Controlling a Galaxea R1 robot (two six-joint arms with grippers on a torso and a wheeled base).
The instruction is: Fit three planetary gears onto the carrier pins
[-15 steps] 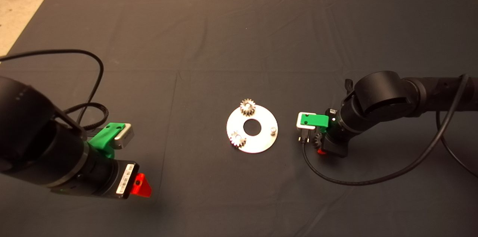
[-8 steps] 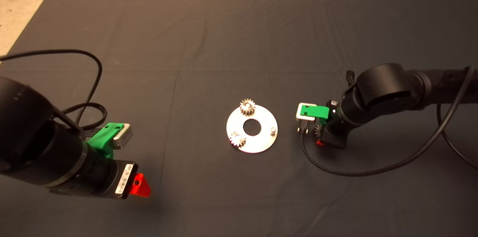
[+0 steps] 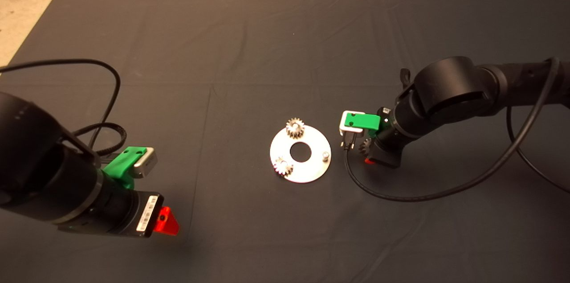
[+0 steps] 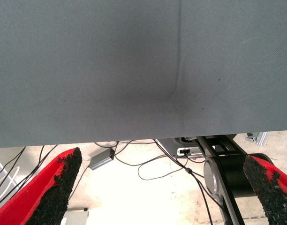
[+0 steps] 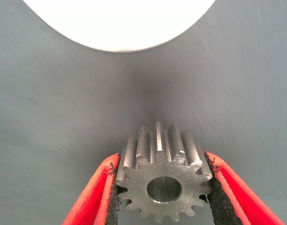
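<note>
Right gripper (image 3: 368, 153) has moved nearer disc (image 3: 311, 171), pads clamping third gear (image 5: 163, 180). Two gears sit on pins at 12 and 8 o'clock; bare pin (image 3: 325, 155) at 4 (probably next target). Left gripper (image 4: 162, 187) parked, fingers wide, empty.

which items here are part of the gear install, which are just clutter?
Job:
- carrier disc with one bare pin
- two seated gears
- third gear, clamped in the right gripper beside the disc
- left gripper, open, parked at the mat's near-left

Not job:
- dark mat
- loose cables on the floor past the mat edge
</note>
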